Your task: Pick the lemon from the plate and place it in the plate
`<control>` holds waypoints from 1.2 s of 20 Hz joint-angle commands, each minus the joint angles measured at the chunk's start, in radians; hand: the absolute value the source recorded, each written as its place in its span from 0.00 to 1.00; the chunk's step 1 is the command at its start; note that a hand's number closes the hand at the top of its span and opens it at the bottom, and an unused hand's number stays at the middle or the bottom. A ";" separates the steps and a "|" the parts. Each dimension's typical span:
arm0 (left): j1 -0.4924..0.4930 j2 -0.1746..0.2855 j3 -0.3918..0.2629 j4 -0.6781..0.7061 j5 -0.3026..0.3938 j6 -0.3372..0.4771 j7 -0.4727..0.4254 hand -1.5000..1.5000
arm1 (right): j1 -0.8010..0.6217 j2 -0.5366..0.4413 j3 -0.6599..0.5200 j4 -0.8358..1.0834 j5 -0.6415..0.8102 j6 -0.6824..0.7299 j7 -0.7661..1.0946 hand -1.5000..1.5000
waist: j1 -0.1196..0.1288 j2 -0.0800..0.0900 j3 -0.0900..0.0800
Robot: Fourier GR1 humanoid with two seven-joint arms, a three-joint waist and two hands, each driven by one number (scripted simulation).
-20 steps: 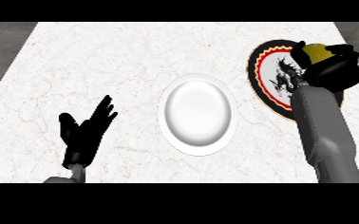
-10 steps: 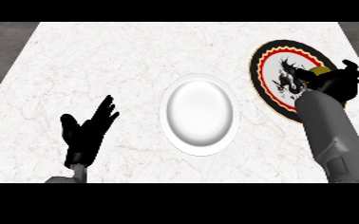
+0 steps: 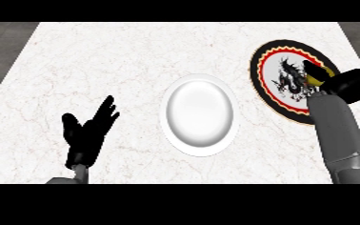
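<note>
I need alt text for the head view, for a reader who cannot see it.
The robot's right hand curls round a yellow lemon over a dragon-patterned plate at the right of a marble counter. An empty white plate sits in the middle, and the left hand rests open at lower left.

desk [image 3: 105, 52] showing white marble with faint reddish veins | centre plate [image 3: 200, 83] showing plain glossy white | right plate [image 3: 270, 71] wearing a black rim, yellow scalloped line, red ring and a black dragon on white | lemon [image 3: 315, 79] peeking yellow | left robot hand [image 3: 88, 133] and right robot hand [image 3: 342, 84] showing black | right forearm [image 3: 337, 133] showing grey
</note>
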 commanded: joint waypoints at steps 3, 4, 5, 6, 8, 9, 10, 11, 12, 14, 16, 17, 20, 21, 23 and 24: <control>0.033 -0.002 -0.003 0.019 -0.023 0.004 -0.020 0.50 | 0.089 0.012 -0.025 -0.172 -0.298 -0.025 -0.241 0.00 | -0.008 -0.002 -0.005; 0.006 0.015 0.013 0.020 0.000 -0.024 0.008 0.50 | 0.107 0.031 -0.022 -0.197 -0.347 -0.024 -0.289 0.00 | -0.010 -0.002 -0.005; 0.000 -0.020 -0.001 0.043 -0.017 0.004 -0.008 0.50 | 0.155 0.040 -0.023 -0.242 -0.406 -0.003 -0.340 0.00 | -0.015 -0.002 -0.005; 0.041 -0.019 0.001 0.019 -0.016 0.008 -0.016 0.50 | 0.209 0.045 -0.009 -0.335 -0.435 0.077 -0.323 0.00 | -0.025 -0.009 -0.007; -0.015 -0.017 0.010 -0.007 -0.016 0.024 0.048 0.50 | 0.243 0.098 0.008 -0.401 -0.498 0.106 -0.361 0.00 | -0.026 -0.009 -0.007; 0.008 -0.004 0.021 0.038 -0.013 0.001 0.004 0.50 | 0.302 0.144 0.031 -0.467 -0.527 0.128 -0.407 0.00 | -0.032 -0.010 -0.007; 0.016 0.012 0.044 0.044 0.002 -0.022 -0.025 0.50 | 0.318 0.137 0.036 -0.490 -0.556 0.169 -0.414 0.00 | -0.029 -0.010 -0.008; -0.008 -0.014 0.018 0.032 -0.032 0.022 0.007 0.50 | 0.383 0.186 0.050 -0.544 -0.580 0.175 -0.449 0.00 | -0.034 -0.011 -0.008; 0.031 0.019 0.040 -0.010 0.007 -0.018 0.022 0.50 | 0.423 0.212 0.105 -0.610 -0.523 0.190 -0.395 0.00 | -0.035 -0.015 -0.009; -0.011 -0.020 0.023 0.066 -0.012 -0.005 0.007 0.50 | 0.530 0.208 0.100 -0.661 -0.601 0.265 -0.478 0.00 | -0.042 -0.011 -0.009; 0.022 0.021 0.045 0.040 0.003 -0.043 0.006 0.50 | 0.608 0.251 0.179 -0.721 -0.629 0.237 -0.503 0.00 | -0.032 -0.011 -0.009; 0.018 -0.033 0.003 0.024 -0.047 0.016 -0.009 0.50 | 0.614 0.252 0.214 -0.718 -0.612 0.230 -0.480 0.00 | -0.027 -0.010 -0.009; -0.044 -0.007 0.067 0.107 -0.003 -0.036 -0.004 0.50 | 0.738 0.253 0.243 -0.831 -0.531 0.244 -0.421 0.00 | -0.029 -0.008 -0.009; 0.001 0.016 0.086 0.048 0.023 -0.057 0.004 0.50 | 0.780 0.254 0.275 -0.913 -0.498 0.259 -0.330 0.00 | -0.027 -0.009 -0.010; -0.049 -0.016 0.057 0.083 -0.016 -0.026 0.003 0.50 | 0.876 0.254 0.438 -0.965 -0.470 0.143 -0.287 0.00 | -0.032 -0.009 -0.010; 0.016 -0.035 0.023 -0.015 -0.035 0.008 0.036 0.50 | 0.896 0.254 0.425 -0.959 -0.456 0.195 -0.300 0.00 | -0.025 -0.010 -0.009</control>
